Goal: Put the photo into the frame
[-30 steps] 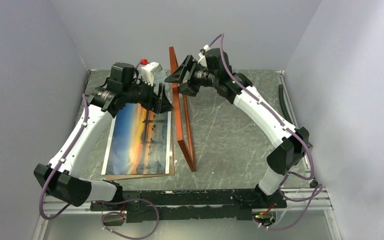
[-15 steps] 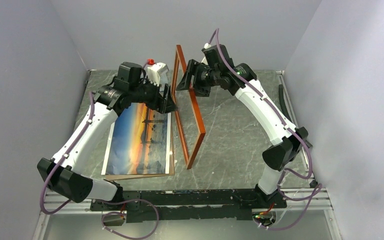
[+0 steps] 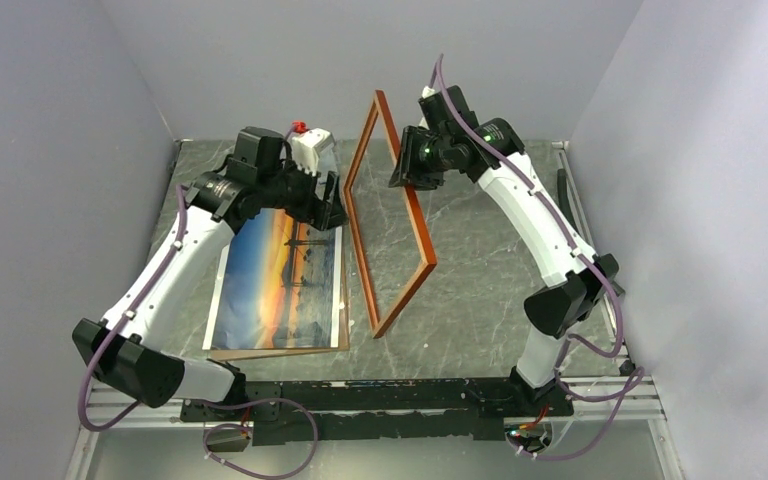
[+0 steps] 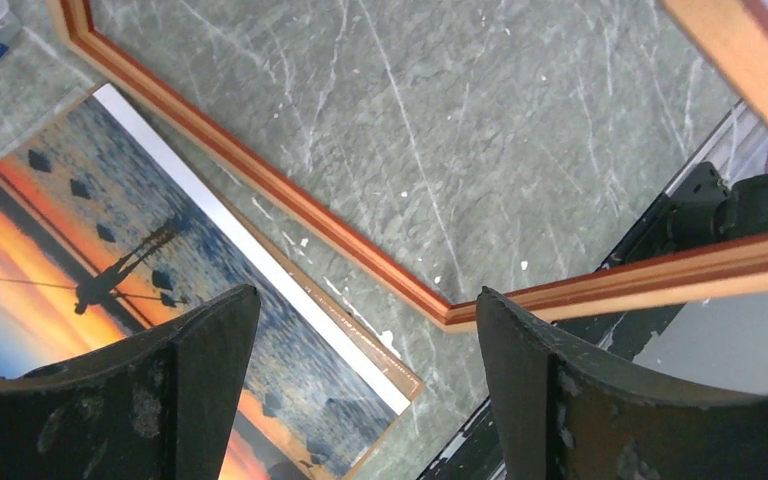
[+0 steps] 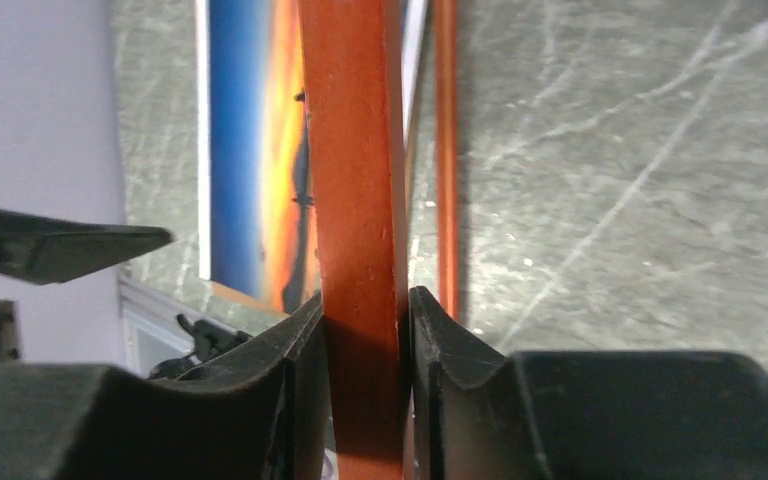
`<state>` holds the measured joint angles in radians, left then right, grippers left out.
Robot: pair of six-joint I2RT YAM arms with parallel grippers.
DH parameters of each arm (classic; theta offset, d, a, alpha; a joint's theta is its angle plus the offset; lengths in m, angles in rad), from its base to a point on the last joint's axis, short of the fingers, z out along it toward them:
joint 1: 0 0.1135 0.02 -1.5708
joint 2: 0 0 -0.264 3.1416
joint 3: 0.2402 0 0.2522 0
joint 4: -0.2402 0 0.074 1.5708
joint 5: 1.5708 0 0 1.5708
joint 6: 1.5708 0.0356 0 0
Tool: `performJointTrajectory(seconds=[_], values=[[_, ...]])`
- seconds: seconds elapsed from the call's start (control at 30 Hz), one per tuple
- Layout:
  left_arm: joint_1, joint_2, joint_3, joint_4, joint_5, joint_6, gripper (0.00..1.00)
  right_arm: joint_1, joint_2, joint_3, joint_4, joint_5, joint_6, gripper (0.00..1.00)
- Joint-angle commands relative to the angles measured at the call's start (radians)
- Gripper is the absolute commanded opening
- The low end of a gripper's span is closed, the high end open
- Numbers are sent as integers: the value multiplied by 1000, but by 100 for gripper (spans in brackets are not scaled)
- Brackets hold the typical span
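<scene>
Orange-red wood frame stands tilted on one long rail. That rail appears to rest on the table just beside the photo's right edge, and the opposite rail is raised. Right end effector is clamped on the raised rail; its wrist view shows both pads pressed against the wood. Left end effector hangs wide open and holds nothing, above the photo's far right corner and close to the frame's lower rail.

Photo lies flat, picture side up, on a brown backing board on the left half of the table. It is not in the frame yet.

Handling, as a judgement:
- Frame looks stiff and light, but the rail is thin. A single pinch on it lets the frame swing about the grip, so the bottom rail should stay on the table as a hinge.
- Whether a pane sits in the frame is hard to tell in these views, so treat it as fragile and lower it rather than drop it.
- Photo is likely thin, floppy and glossy, so easy to crease or smudge.
- Photo lies flush on the board, so a top pinch has no purchase. Better to take it at a margin or corner, or move board and photo together.
</scene>
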<state>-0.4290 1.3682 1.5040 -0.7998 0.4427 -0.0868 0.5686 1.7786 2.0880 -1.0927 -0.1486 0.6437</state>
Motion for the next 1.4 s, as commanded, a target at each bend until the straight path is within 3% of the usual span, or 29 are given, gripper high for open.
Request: performJointTrajectory(seconds=[0.0,0.17,0.43,0.77,0.9,1.37], values=[[18,-59,-16,-49,-30,49,85,-28,-58,-9,-95,114,-105,31],[90,-40,-54,-72,-12,67,86,-58,-160,-186,-82,202,-138,27],[216,-32,-197,-3,-15,162,86,-68,-223,-377,-118,424,-132,11],[210,4,-343,130,23,180,87,-71,-260,-560,-117,586,-130,8],[153,58,-380,225,-10,215,85,-70,-230,-601,-134,645,-122,8],[78,268,-388,393,-83,252,76,-73,-116,-763,-57,782,-100,10]])
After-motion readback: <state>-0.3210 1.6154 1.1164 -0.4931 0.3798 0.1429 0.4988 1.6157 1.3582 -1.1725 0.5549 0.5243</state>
